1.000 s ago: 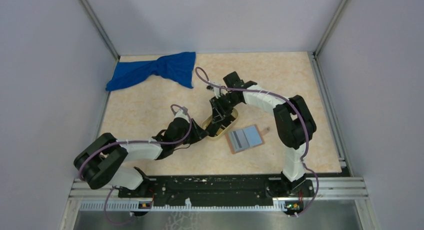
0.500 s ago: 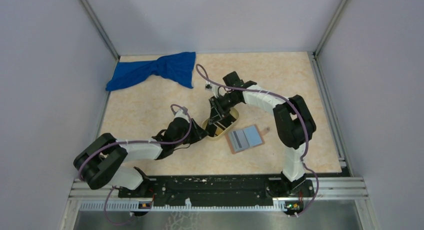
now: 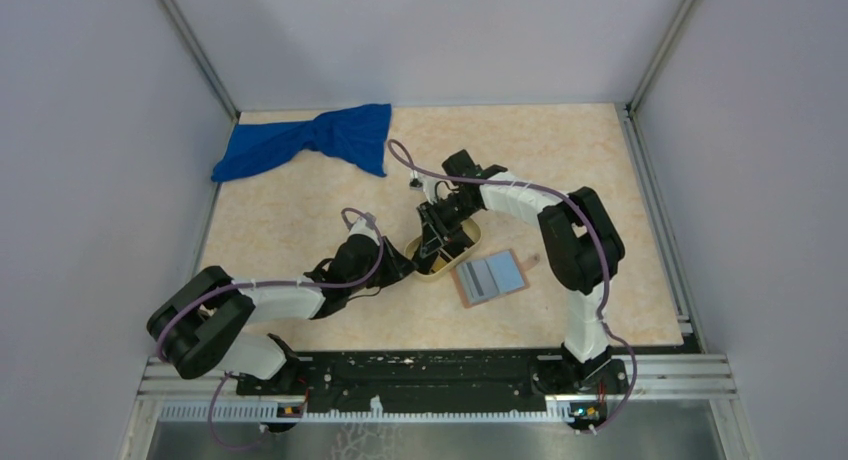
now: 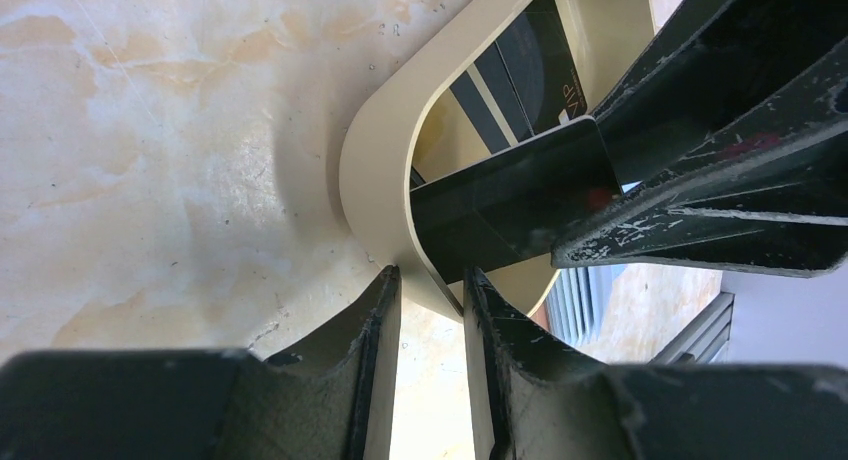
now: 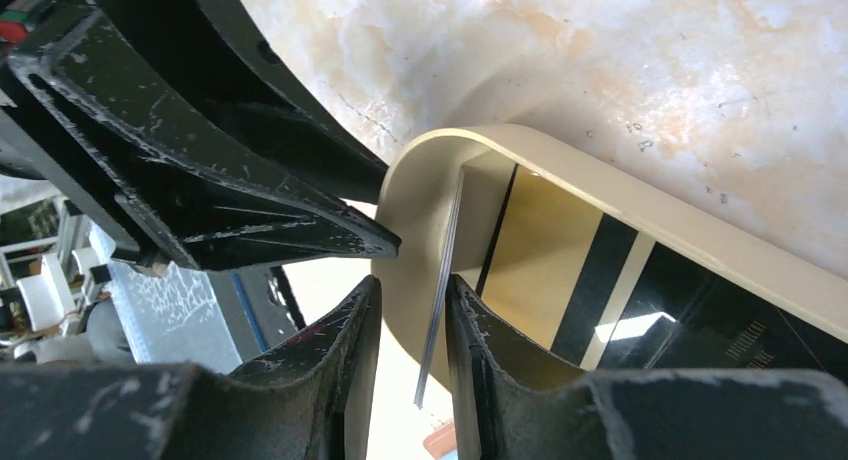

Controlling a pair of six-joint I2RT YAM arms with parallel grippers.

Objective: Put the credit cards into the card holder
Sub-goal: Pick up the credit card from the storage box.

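While one card (image 4: 522,68) lies flat, second card (image 4: 500,208) tilted, one tray (image 4: 372,170)

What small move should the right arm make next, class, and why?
Probably bring the right gripper's open fingers around the tilted card, then close them. Its fingers are not yet closed on a dark card on edge, low over the tray, whose rim the left gripper grips. Once clear of the rim, the card can go to the open card holder beside it.
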